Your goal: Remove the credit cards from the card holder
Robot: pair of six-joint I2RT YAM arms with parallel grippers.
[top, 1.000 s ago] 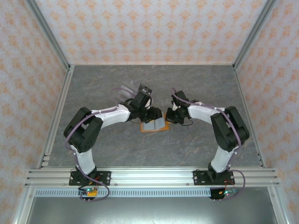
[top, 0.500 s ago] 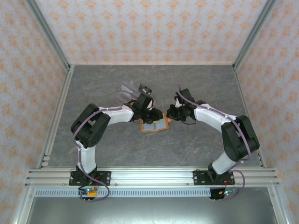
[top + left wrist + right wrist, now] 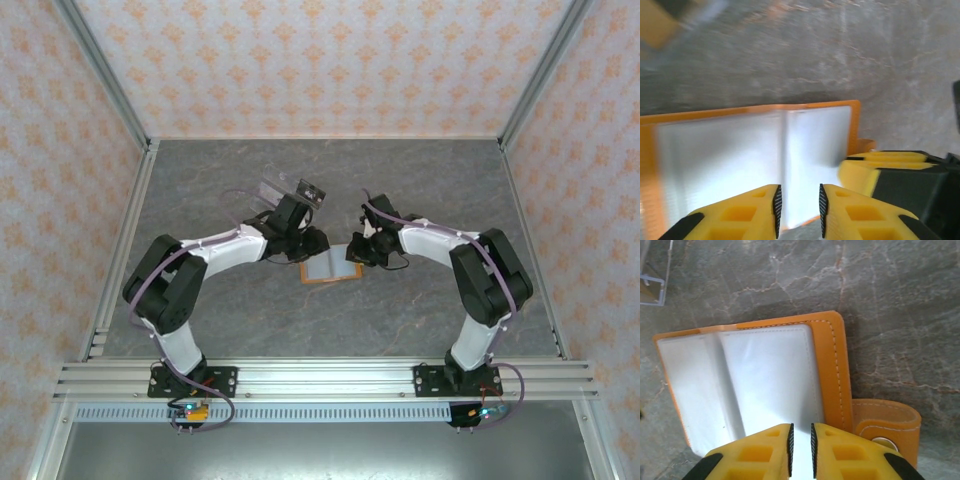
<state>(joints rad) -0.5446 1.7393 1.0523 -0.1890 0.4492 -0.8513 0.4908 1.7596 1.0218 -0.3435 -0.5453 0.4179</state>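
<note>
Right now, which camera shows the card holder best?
Right wrist: the card holder is sharp and lies open, its stitched orange rim, pale pockets and snap tab all plain. Left wrist shows it blurred, its near edge behind the left gripper. Top external shows it tiny.

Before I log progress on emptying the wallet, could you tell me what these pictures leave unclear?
- Right wrist view: glare whitens the wallet pockets, so cards inside cannot be told.
- Left wrist view: blur smears the same pockets.
- Right gripper: glare in its narrow gap hides whether it pinches a pocket sheet.
- Top view: wallet too small for detail.
</note>
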